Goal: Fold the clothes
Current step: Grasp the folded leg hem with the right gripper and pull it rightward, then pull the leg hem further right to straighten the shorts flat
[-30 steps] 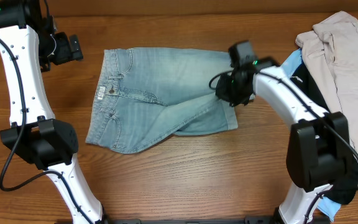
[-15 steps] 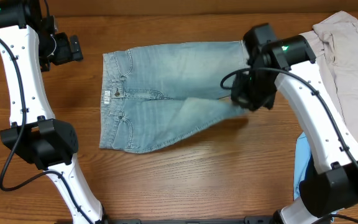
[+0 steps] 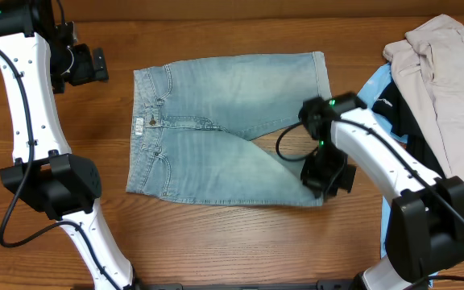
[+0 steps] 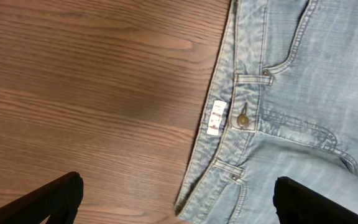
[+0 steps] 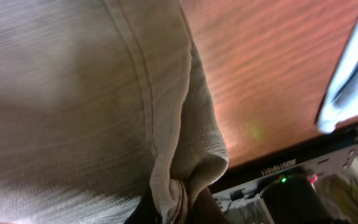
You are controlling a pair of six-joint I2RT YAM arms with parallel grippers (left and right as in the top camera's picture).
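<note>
The faded light-blue denim shorts (image 3: 216, 121) lie spread flat on the wooden table, waistband to the left, both legs pointing right. My right gripper (image 3: 325, 179) is shut on the hem corner of the near leg (image 5: 185, 186) at the shorts' lower right, low over the table. The left wrist view shows the waistband with button and white label (image 4: 241, 118). My left gripper (image 4: 176, 202) is open and empty, held above the table left of the waistband.
A pile at the right edge holds beige trousers (image 3: 445, 89), a black shirt (image 3: 405, 113) and a sky-blue shirt (image 3: 377, 84). Bare wood (image 3: 216, 242) lies in front of the shorts. The left arm's column (image 3: 31, 121) stands left of the shorts.
My right gripper has pulled the near leg's hem out from its folded-over position, rightward then toward the front, so the shorts now lie spread open. The left arm has not moved.
</note>
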